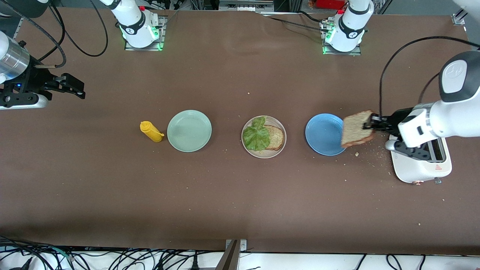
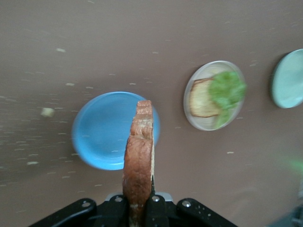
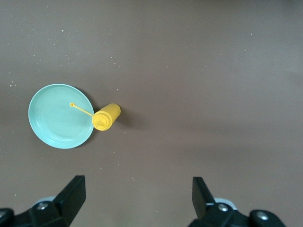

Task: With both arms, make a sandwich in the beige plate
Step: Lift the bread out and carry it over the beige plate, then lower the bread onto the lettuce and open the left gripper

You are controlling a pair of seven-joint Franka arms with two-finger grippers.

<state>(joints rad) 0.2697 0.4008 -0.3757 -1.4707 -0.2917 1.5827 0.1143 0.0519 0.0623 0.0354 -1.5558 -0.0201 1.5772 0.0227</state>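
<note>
The beige plate (image 1: 264, 136) (image 2: 214, 95) sits mid-table with one brown bread slice (image 1: 275, 137) (image 2: 201, 98) on it and a crinkled green lettuce leaf (image 1: 256, 134) (image 2: 227, 90) lying over part of that slice. My left gripper (image 1: 371, 123) (image 2: 140, 201) is shut on a second bread slice (image 1: 356, 128) (image 2: 139, 161), held on edge in the air over the rim of the blue plate (image 1: 324, 134) (image 2: 102, 130). My right gripper (image 1: 77, 89) (image 3: 137, 194) waits open with nothing between its fingers, up over the right arm's end of the table.
A mint-green plate (image 1: 189, 130) (image 3: 60, 116) stands beside a yellow squeeze bottle (image 1: 151, 131) (image 3: 106, 117) toward the right arm's end. A white toaster (image 1: 422, 161) sits under my left arm at its end of the table, with crumbs scattered around it.
</note>
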